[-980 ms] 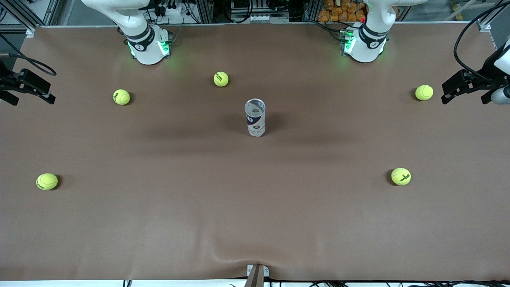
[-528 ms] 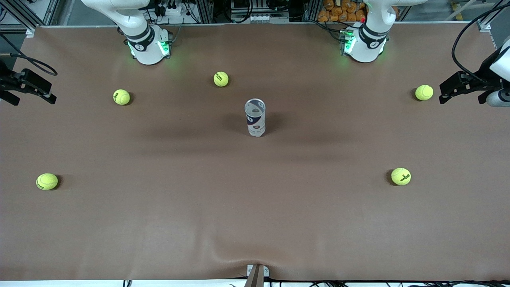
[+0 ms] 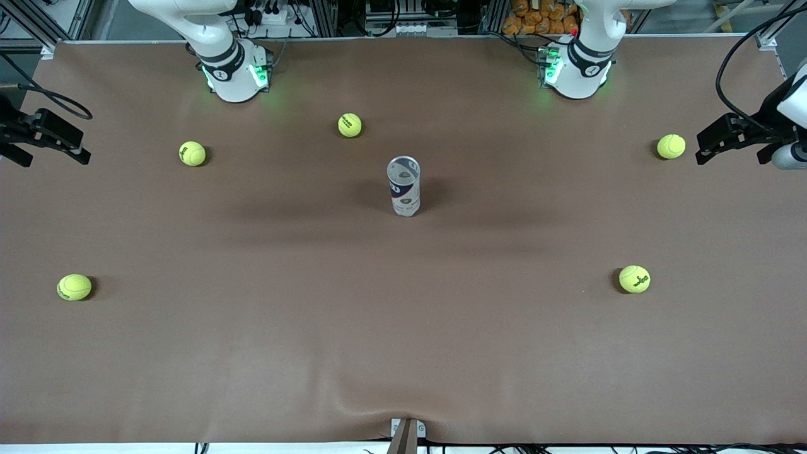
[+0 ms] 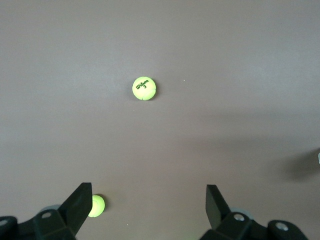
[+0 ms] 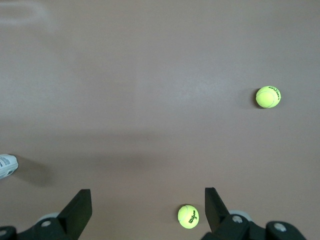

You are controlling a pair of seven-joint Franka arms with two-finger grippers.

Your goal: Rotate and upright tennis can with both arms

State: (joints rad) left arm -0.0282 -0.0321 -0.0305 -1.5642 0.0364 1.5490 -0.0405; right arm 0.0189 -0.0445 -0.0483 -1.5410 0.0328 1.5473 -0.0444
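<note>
The tennis can [image 3: 404, 186] stands upright in the middle of the brown table, clear with a white and dark-blue label, its open rim on top. A sliver of it shows in the right wrist view [image 5: 7, 165]. My left gripper [image 3: 734, 150] hangs open and empty over the left arm's end of the table, beside a tennis ball [image 3: 671, 146]. In the left wrist view [image 4: 149, 200] its fingers stand wide apart. My right gripper [image 3: 49, 148] hangs open and empty over the right arm's end of the table. It also shows open in the right wrist view [image 5: 148, 202].
Several yellow-green tennis balls lie scattered on the table: one [image 3: 350, 125] near the can toward the bases, one [image 3: 192, 153] toward the right arm's end, and two nearer the front camera [image 3: 74, 287] [image 3: 634, 279]. The cloth has a wrinkle [image 3: 353, 403] at the front edge.
Both grippers have shifted only slightly at the table's ends. The can and the balls have not moved.
</note>
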